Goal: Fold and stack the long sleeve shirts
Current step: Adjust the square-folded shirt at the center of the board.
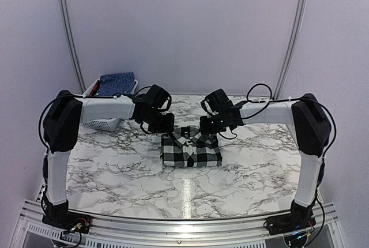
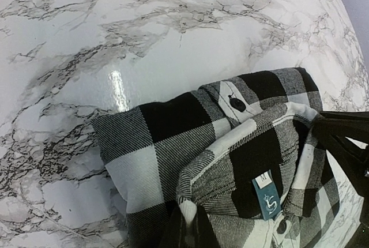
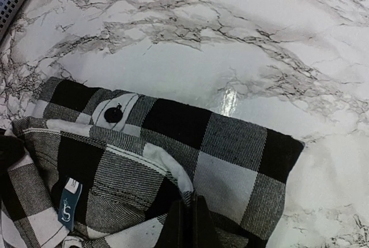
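Note:
A folded black-and-white checked long sleeve shirt [image 1: 191, 149] lies on the marble table [image 1: 115, 167], collar end toward the back. My left gripper [image 1: 165, 130] is at its back left corner, shut on the shirt's collar [image 2: 196, 170]. At the back right corner my right gripper [image 1: 209, 128] is likewise shut on the collar edge [image 3: 173, 176]. A blue neck label [image 2: 267, 196] and a black button [image 3: 112, 114] show near the collar. A blue, finely printed shirt [image 1: 117, 81] lies in the basket at the back left.
The white slotted plastic basket [image 1: 102, 122] stands at the table's back left corner, partly behind my left arm. Bare marble lies in front of the checked shirt and to both sides. An aluminium rail [image 1: 184, 225] runs along the near edge.

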